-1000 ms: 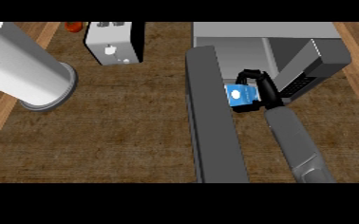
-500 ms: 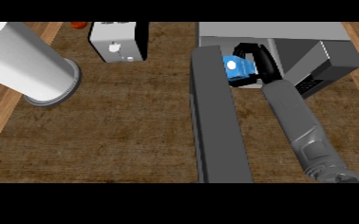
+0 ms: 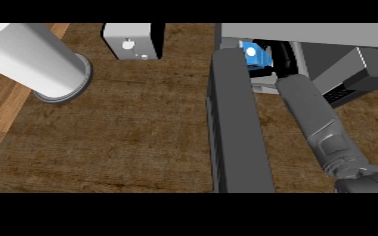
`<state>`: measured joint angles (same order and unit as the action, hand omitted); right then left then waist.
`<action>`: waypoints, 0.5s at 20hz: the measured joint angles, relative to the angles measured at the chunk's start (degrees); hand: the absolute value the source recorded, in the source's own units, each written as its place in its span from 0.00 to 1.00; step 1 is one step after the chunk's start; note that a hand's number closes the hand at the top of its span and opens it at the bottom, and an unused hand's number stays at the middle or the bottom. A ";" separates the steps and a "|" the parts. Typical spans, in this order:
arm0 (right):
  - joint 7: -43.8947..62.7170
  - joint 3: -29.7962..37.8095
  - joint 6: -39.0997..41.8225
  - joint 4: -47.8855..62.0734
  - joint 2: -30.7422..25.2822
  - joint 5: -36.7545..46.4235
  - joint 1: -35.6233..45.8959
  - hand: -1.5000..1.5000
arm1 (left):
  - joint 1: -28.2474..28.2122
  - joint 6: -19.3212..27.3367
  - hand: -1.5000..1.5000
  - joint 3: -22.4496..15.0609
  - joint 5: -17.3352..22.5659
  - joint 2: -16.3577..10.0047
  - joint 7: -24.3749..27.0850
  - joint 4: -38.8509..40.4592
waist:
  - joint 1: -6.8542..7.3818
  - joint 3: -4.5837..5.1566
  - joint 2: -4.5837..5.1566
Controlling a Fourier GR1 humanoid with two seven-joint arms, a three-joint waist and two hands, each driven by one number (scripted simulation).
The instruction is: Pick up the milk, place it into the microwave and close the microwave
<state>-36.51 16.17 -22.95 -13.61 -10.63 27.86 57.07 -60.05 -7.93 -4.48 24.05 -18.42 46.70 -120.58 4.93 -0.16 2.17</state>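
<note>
Blue milk carton (image 3: 252,55) in grey microwave (image 3: 295,32) opening, door (image 3: 236,125) open

milk (image 3: 253,55) in microwave (image 3: 325,33) mouth, toaster (image 3: 131,41) leftward

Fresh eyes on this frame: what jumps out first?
The blue milk carton stands out, held by the right hand at the mouth of the microwave, upper right. The open door runs down the view's middle as a long dark slab; a big pale cylinder fills the upper left.
</note>
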 measured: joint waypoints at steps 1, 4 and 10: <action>0.39 0.70 -1.54 0.39 0.09 -0.40 0.14 0.00 | 0.33 -0.02 0.00 0.24 0.02 -0.06 -0.03 0.21 | 0.25 -0.01 0.10; 0.87 2.55 -4.08 1.11 -0.43 -1.61 1.26 0.00 | 1.88 -0.10 0.00 0.65 0.38 -0.54 -1.04 0.72 | 0.76 -0.06 0.52; 0.94 1.79 -9.74 3.40 -1.02 0.42 2.21 0.00 | 5.05 -0.10 0.00 1.63 -0.10 -1.46 -2.03 2.15 | 2.00 -0.05 1.10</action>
<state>-35.57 17.96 -32.69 -10.21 -11.65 28.28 59.27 -55.00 -8.03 -2.84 23.95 -19.88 44.68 -118.42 6.93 -0.21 3.27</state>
